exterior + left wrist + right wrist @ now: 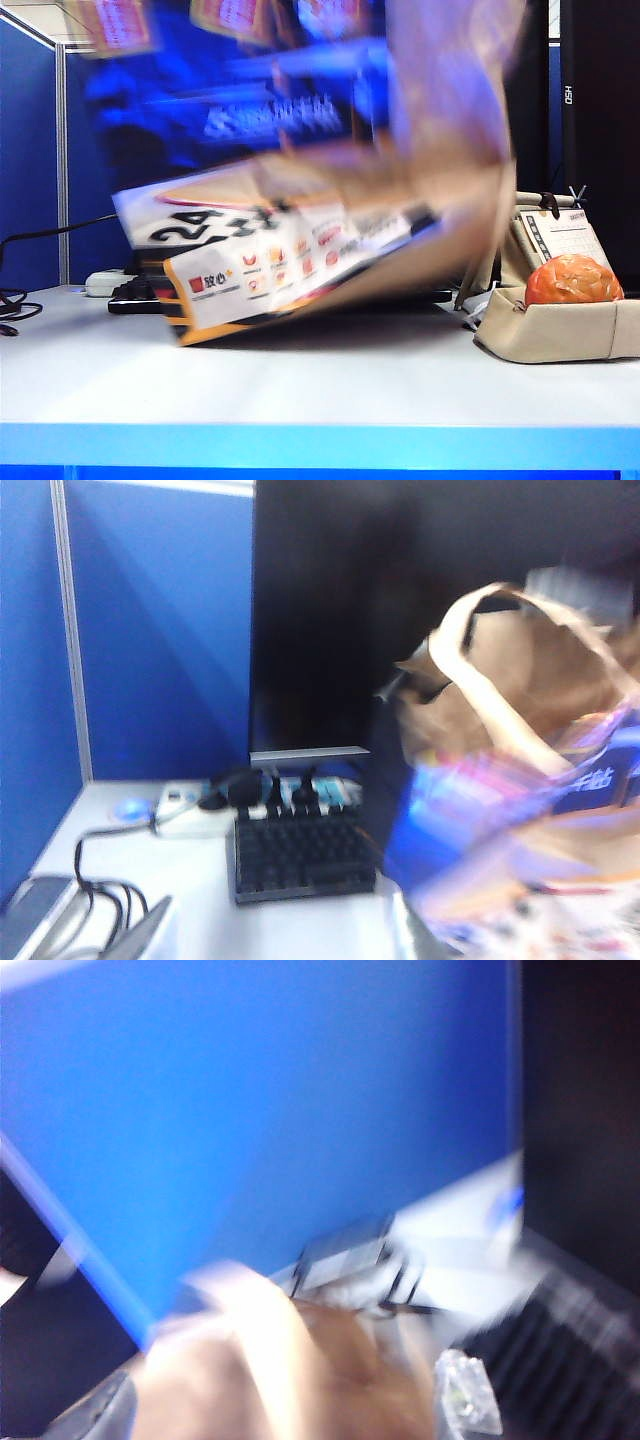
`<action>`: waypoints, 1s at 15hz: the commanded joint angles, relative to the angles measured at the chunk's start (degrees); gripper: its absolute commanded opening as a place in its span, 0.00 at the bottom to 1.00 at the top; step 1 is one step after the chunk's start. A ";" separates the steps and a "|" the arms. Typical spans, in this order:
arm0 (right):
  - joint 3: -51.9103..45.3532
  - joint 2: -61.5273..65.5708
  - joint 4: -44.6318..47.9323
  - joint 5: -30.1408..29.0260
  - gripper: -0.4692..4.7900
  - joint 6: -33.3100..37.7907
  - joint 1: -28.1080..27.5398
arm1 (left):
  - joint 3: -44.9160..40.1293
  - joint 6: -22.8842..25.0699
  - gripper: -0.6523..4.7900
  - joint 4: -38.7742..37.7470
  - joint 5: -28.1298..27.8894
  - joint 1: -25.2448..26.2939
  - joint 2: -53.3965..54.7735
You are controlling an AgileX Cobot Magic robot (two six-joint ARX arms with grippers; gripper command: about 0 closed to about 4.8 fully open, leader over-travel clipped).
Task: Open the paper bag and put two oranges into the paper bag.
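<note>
The paper bag (300,250) fills the middle of the exterior view, tilted over and smeared by motion, its printed face with "24" turned toward me. One orange (572,280) rests in a beige fabric tray (560,335) at the right. Neither gripper shows in the exterior view. In the left wrist view my left gripper (275,935) is open with bare table between its fingers, and the blurred paper bag (520,780) with its handle is off to one side. My right gripper (285,1405) has its fingers wide apart, with blurred brown paper of the bag (300,1360) between them.
A black keyboard (300,855), a white power strip (190,810) with cables and a dark monitor (330,610) stand at the back. A desk calendar (555,235) leans behind the tray. Blue partition walls (30,150) close the left and back.
</note>
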 commanded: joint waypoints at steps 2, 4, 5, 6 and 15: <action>1.75 -1.05 3.76 2.60 0.81 -0.15 0.00 | 0.22 0.07 0.63 -1.31 0.42 0.00 0.04; 3.32 -1.05 3.67 3.87 0.81 -0.17 0.00 | 0.22 0.09 0.63 -1.31 0.39 0.00 0.04; 5.97 -1.07 3.61 3.93 0.81 -0.20 -0.13 | 0.20 0.09 0.63 -1.46 0.39 0.00 0.04; 8.48 -1.29 2.78 4.46 0.81 -0.37 -0.35 | 0.11 0.11 0.63 -1.46 0.37 0.00 0.07; 34.86 -17.68 -53.35 55.01 0.77 -13.75 -2.58 | -2.43 -14.29 0.77 7.76 18.25 -0.07 3.50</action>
